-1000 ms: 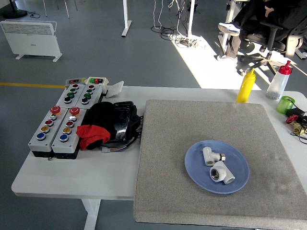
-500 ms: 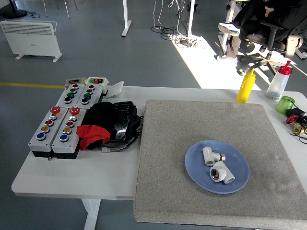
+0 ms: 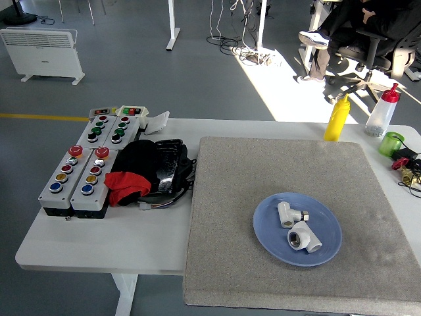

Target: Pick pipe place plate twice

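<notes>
A blue plate (image 3: 268,240) lies on the grey mat (image 3: 263,171) at the right of the middle. Two white pipe fittings lie on the plate: one elbow-shaped fitting (image 3: 287,214) toward the back, and one tee-shaped fitting (image 3: 302,238) toward the front, its open end facing me. They lie close together. Neither of my hands nor arms shows in the view.
Several grey button boxes (image 3: 85,172) stand at the table's left, with a black and red bundle (image 3: 145,171) beside them. A yellow squeeze bottle (image 3: 337,118), a clear bottle with a red cap (image 3: 382,112) and a green cup (image 3: 391,143) stand at the back right. A person sits on a chair far behind.
</notes>
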`<state>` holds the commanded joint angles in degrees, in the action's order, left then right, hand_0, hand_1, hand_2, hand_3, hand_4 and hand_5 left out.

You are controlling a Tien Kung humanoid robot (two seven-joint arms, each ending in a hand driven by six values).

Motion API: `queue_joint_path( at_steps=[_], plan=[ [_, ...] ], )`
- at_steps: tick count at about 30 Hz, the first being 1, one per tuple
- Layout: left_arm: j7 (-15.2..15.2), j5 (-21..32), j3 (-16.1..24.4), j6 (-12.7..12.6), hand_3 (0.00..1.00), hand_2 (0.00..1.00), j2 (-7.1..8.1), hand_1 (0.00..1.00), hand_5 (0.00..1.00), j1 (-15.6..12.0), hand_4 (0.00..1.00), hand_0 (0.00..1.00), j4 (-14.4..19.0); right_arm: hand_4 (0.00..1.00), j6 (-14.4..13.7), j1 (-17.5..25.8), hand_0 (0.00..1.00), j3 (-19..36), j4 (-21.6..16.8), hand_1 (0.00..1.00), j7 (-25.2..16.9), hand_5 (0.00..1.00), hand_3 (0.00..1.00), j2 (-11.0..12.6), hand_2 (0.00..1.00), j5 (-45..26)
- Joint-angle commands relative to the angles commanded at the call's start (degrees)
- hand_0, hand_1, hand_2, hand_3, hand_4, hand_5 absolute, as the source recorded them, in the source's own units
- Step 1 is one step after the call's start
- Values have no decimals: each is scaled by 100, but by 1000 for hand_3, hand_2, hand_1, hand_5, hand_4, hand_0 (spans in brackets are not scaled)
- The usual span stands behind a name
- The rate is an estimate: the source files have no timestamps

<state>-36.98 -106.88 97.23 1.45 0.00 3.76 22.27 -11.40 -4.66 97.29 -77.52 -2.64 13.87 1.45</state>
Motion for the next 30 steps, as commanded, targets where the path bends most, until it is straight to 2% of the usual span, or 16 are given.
queue_joint_path(
  at_steps=[3, 6, 7, 8, 10, 13, 14, 19, 20, 21, 25, 26, 30],
  plan=[
    [0, 225, 116, -246, 596, 626, 0, 613, 998, 11, 279, 653, -32, 457, 1, 1, 731, -3, 4, 637, -1, 473, 629, -2, 644, 1],
    [0, 899, 470, -916, 596, 626, 0, 613, 998, 53, 279, 653, -138, 457, -1, -12, 731, -1, 19, 637, -3, 473, 629, -7, 644, 0],
    [93, 1123, 572, -1139, 596, 626, 0, 613, 998, 70, 279, 653, -164, 457, 0, -15, 731, -1, 21, 637, -3, 473, 629, -8, 644, 1],
    [288, 1383, 665, -1394, 665, 671, 0, 637, 998, 83, 350, 673, -181, 456, 0, -18, 730, -2, 22, 636, -2, 473, 629, -9, 644, 2],
    [665, 1868, 784, -1666, 665, 671, 0, 637, 998, 117, 350, 673, -242, 456, 1, -25, 730, -2, 27, 636, -1, 473, 629, -13, 644, 3],
    [1157, 2575, 790, -1563, 665, 671, 0, 637, 998, 190, 350, 673, -325, 456, 1, -35, 730, -7, 36, 636, -1, 473, 629, -20, 644, 1],
    [1162, 2836, 809, -1531, 739, 721, 0, 675, 998, 218, 394, 703, -324, 455, 2, -37, 730, -13, 38, 637, 1, 470, 628, -21, 644, 1],
    [1166, 4016, 1015, -1406, 739, 721, 0, 675, 998, 238, 394, 703, -316, 455, 2, -56, 730, -25, 40, 637, -2, 470, 628, -39, 644, 8],
    [1173, 4231, 1031, -1379, 858, 815, 0, 733, 998, 242, 506, 757, -321, 453, -1, -54, 730, -20, 41, 636, -4, 467, 628, -41, 644, 9],
    [1213, 4423, 1066, -1337, 858, 815, 0, 733, 998, 273, 506, 757, -327, 453, -4, -53, 730, -5, 48, 636, -8, 467, 628, -42, 644, 9],
    [1207, 4371, 1098, -1317, 858, 815, 0, 733, 998, 328, 506, 757, -298, 453, -2, -63, 730, -7, 54, 636, -8, 467, 628, -51, 644, 11],
    [1203, 4216, 1101, -1308, 864, 819, 0, 736, 998, 347, 539, 750, -295, 452, -1, -66, 730, -19, 56, 636, -6, 465, 627, -54, 643, 9],
    [1130, 3846, 1167, -1259, 864, 819, 0, 736, 998, 394, 539, 750, -269, 452, -1, -69, 730, -32, 67, 636, -6, 465, 627, -61, 643, 7]
  ],
)
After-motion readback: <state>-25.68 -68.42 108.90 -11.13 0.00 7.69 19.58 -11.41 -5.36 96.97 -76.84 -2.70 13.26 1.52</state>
